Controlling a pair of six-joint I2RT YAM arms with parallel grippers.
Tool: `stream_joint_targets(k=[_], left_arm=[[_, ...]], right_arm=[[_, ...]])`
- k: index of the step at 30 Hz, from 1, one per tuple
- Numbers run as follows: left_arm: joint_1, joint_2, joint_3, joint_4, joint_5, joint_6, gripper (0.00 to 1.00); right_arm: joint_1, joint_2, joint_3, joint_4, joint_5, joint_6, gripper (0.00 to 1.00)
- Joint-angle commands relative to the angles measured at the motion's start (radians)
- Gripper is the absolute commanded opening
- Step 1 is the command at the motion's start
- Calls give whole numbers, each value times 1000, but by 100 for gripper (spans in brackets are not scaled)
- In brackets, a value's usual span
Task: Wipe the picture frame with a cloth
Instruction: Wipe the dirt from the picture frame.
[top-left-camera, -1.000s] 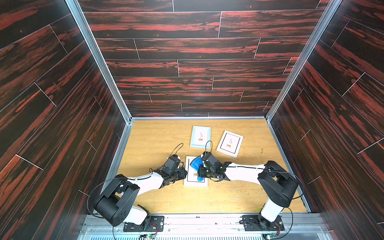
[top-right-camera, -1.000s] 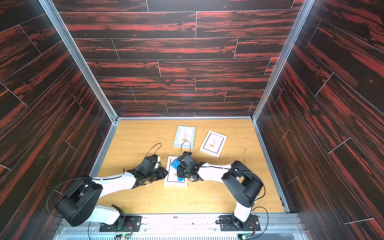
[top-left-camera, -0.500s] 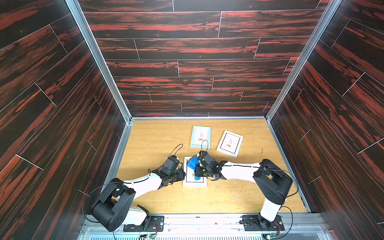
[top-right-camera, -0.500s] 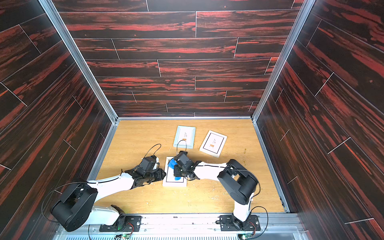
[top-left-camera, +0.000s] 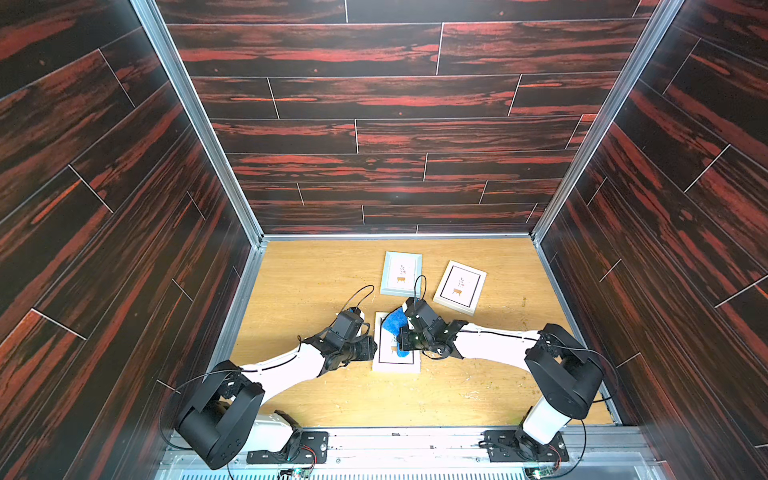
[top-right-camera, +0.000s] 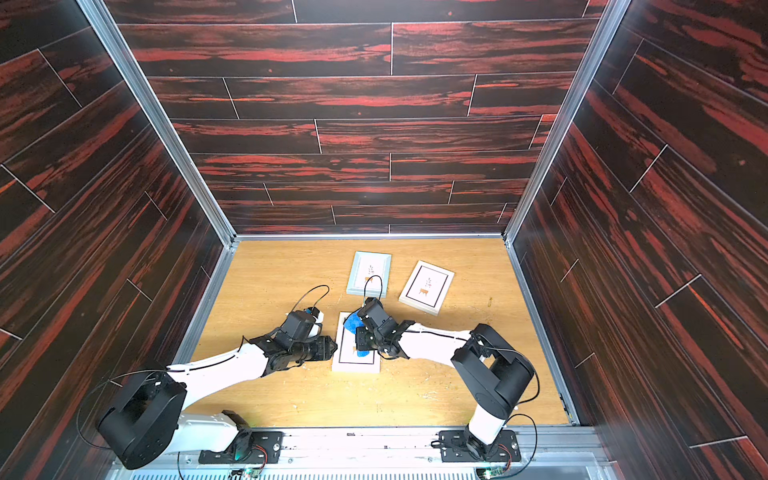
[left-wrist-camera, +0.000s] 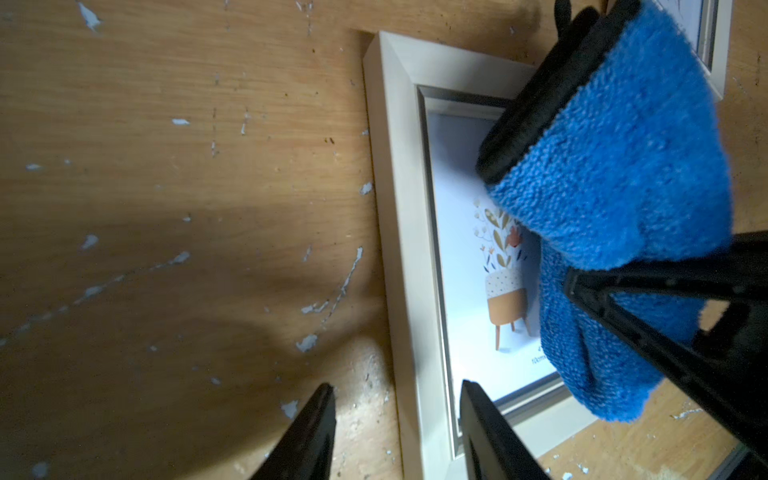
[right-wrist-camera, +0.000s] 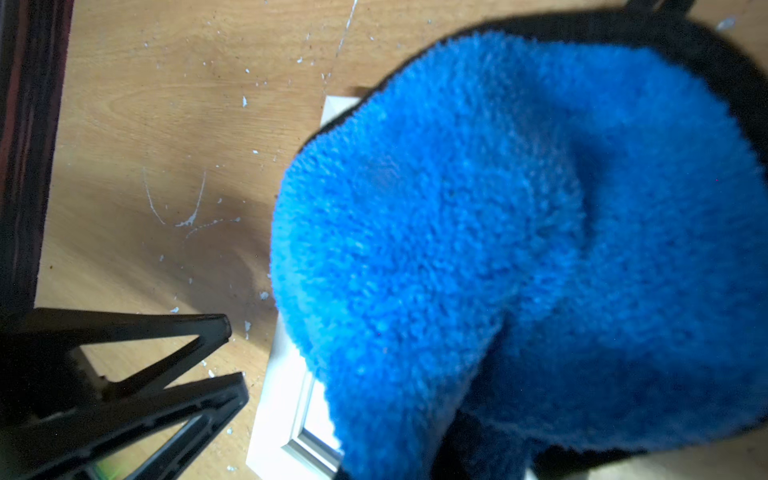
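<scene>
Dark, red-streaked plank walls (top-left-camera: 374, 133) enclose a scuffed wood-grain worktop (top-left-camera: 316, 282), where two white-and-black robot arms reach in from a metal rail (top-left-camera: 415, 436) at the near edge. The left arm (top-left-camera: 286, 365) and right arm (top-left-camera: 494, 345) meet near the middle of the worktop. Below them a white picture frame (top-left-camera: 392, 366) with a thin black inner line lies flat, the nearest of three frames to the robot in both top views.

The other two lie flat farther back. A pale blue-grey frame (top-left-camera: 401, 274) sits roughly square to the back wall. Near it, toward the robot's right, is a tilted white frame (top-left-camera: 459, 286). These two do not touch each other or the near frame.

The bright blue cloth (top-left-camera: 392, 323), fluffy with black edging, is bunched in the right hand (top-left-camera: 405, 344), whose jaws are clamped on it. It hangs over the far right part of the near frame's glass and covers part of the print (left-wrist-camera: 505, 291), a plant in an orange-legged pot. Whether the cloth presses on the glass cannot be told. In the right wrist view the cloth fills most of the picture.

The left hand (left-wrist-camera: 397, 384) sits low at the near frame's left side with its jaws parted and gripping nothing. One finger is over bare worktop and the other over the glass, with the frame's border between them. White flecks and scratches (left-wrist-camera: 345, 282) mark the worktop beside the frame.
</scene>
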Motion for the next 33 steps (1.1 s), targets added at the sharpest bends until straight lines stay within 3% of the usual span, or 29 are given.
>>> stream_joint_targets(k=[1,10,19,22,25,29,33], left_arm=[[-21,19,31,9,9,14,52],[-62,95,49,27,-19,1,52],[-72,169,56,10,-80,2,40],[-73,168,49,4,-92,5,37],[-73,170,40,2,-99,8,34],[-73,175,27,12,-99,6,32],[-72,171,14,21,-100,-2,31]], right_arm=[[14,47,-20,35,-44,12,0],[18,51,-3,37,-24,15,0],[18,32,1,15,11,13,0],[-14,26,-2,-26,69,7,0],[-42,52,-8,7,46,-1,0],[-6,126,52,88,-67,14,0],[47,185,165,-6,1,8,0]])
